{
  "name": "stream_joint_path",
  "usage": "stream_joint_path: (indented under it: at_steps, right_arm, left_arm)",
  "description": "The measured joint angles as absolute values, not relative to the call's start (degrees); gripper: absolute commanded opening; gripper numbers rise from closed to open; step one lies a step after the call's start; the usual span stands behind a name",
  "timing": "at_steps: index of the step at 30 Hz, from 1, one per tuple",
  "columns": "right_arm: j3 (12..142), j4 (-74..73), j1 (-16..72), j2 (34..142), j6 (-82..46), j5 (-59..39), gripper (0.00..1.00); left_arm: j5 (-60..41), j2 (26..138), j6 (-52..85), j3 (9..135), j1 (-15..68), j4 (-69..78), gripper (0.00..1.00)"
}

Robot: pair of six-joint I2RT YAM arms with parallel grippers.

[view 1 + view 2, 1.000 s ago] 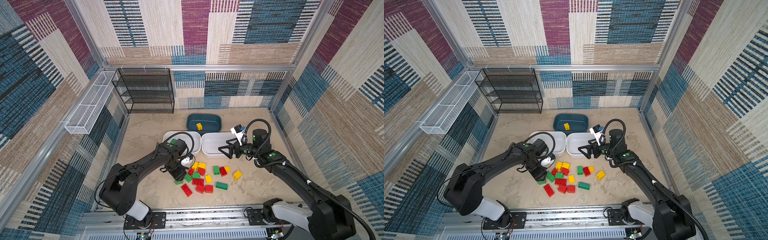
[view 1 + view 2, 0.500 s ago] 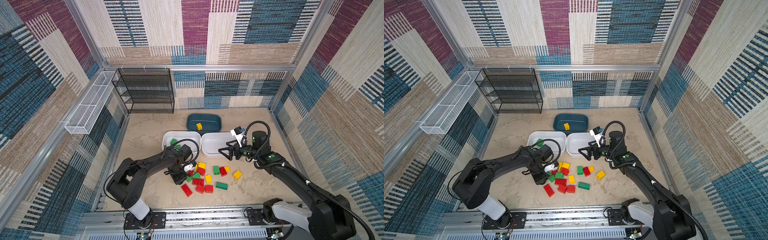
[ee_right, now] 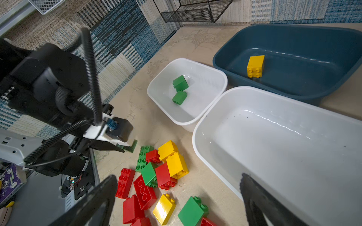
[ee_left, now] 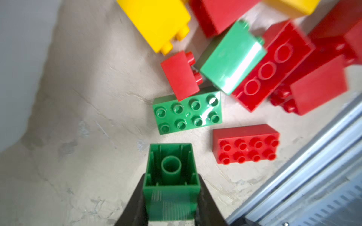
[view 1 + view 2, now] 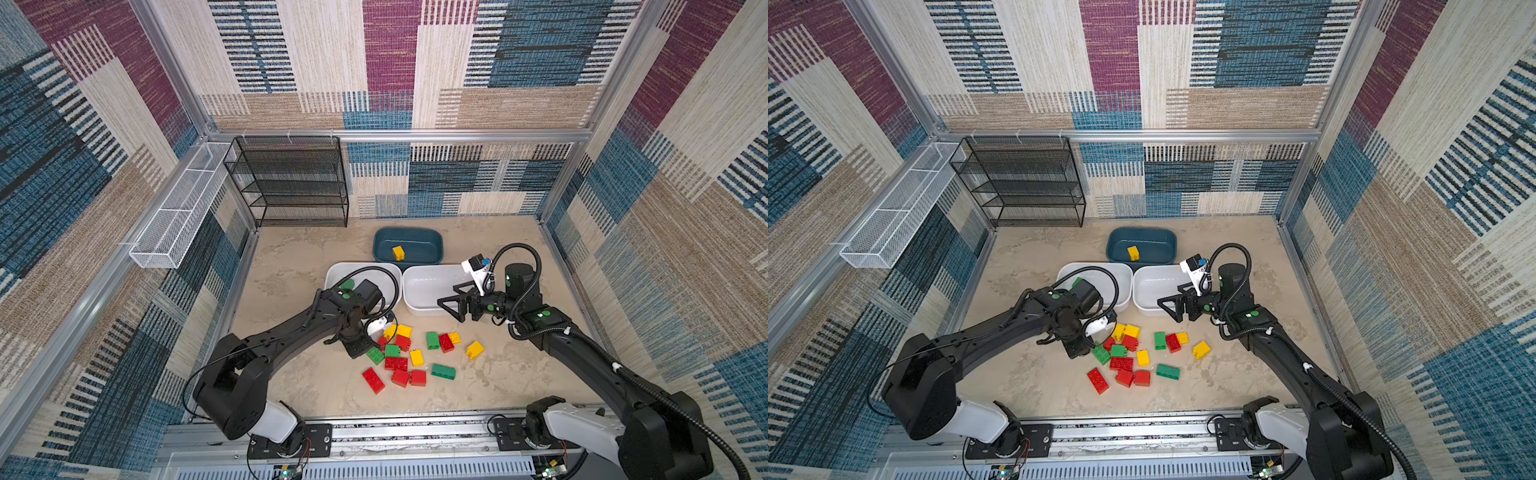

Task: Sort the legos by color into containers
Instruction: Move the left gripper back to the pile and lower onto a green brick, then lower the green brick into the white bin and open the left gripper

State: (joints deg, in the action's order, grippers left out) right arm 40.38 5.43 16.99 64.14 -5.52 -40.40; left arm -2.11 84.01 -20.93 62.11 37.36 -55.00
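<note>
I am squeezing my left end effector (image 4: 172, 187) shut on a small green brick (image 4: 170, 166). It is low at the 9 o'clock edge of the pile (image 5: 395, 351) on the desk (image 5: 291, 266). I am holding my right end effector (image 5: 453, 300) wide open, gripping nothing, over the 6 o'clock rim of the right white tub (image 5: 419, 286). Two green bricks (image 3: 180, 83) are sitting in the left white tub (image 3: 195, 62). One yellow brick (image 3: 255, 65) is lying in the blue tub (image 3: 293, 84) at 12 o'clock.
</note>
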Motion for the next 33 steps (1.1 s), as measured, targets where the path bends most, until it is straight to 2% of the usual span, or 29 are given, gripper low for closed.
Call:
stream_joint_path:
  at_steps: [6, 10, 13, 24, 29, 33]
  right_arm:
    - [41.32, 5.15, 17.02, 64.97, -5.54, -40.47, 0.99]
    - [41.74, 4.54, 17.02, 65.06, -5.78, -40.47, 0.99]
    - [41.95, 3.99, 17.02, 65.21, -5.98, -40.47, 0.99]
    - [41.67, 3.73, 17.02, 65.21, -5.93, -40.01, 0.99]
    - [41.39, 3.99, 17.02, 65.23, -5.91, -39.62, 0.99]
    - [41.39, 4.36, 17.02, 64.84, -5.89, -38.79, 0.99]
  left_arm:
    - [-3.44, 86.32, -18.31, 76.95, 31.03, -56.51, 0.27]
    - [-3.38, 93.78, -13.67, 85.73, 27.22, -55.88, 0.22]
    - [-3.18, 99.63, -9.69, 90.56, 25.82, -54.81, 0.23]
    - [5.37, 113.69, -0.27, 95.74, 25.19, -50.33, 0.25]
    - [8.78, 117.14, 3.84, 95.13, 24.51, -47.7, 0.31]
    - [10.55, 118.28, 5.5, 94.56, 24.14, -46.52, 0.45]
